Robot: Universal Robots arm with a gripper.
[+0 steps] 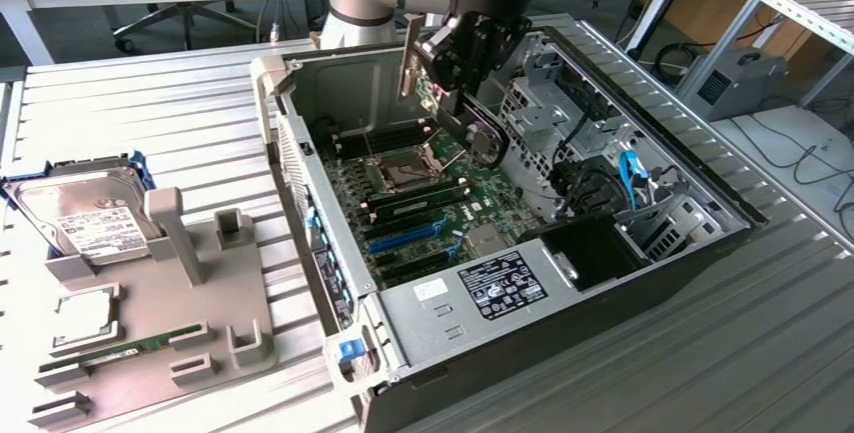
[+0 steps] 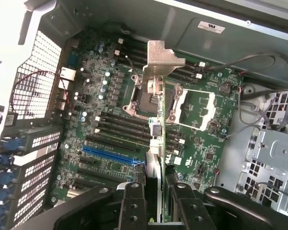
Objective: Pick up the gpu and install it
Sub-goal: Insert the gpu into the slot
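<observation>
In the exterior view, upper middle of the frame, your end effector [image 1: 459,88] is clamped on the gpu [image 1: 412,61]. It holds the card over the motherboard [image 1: 427,215] of the open computer case [image 1: 302,153], with the silver bracket upright on the exterior view's left. In the wrist view, the end effector [image 2: 156,192] pinches the gpu [image 2: 161,64] edge-on, above the slots of the motherboard [image 2: 110,125].

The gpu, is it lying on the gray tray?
No, the fingers hold the gpu on edge above the motherboard of the open computer case.
</observation>
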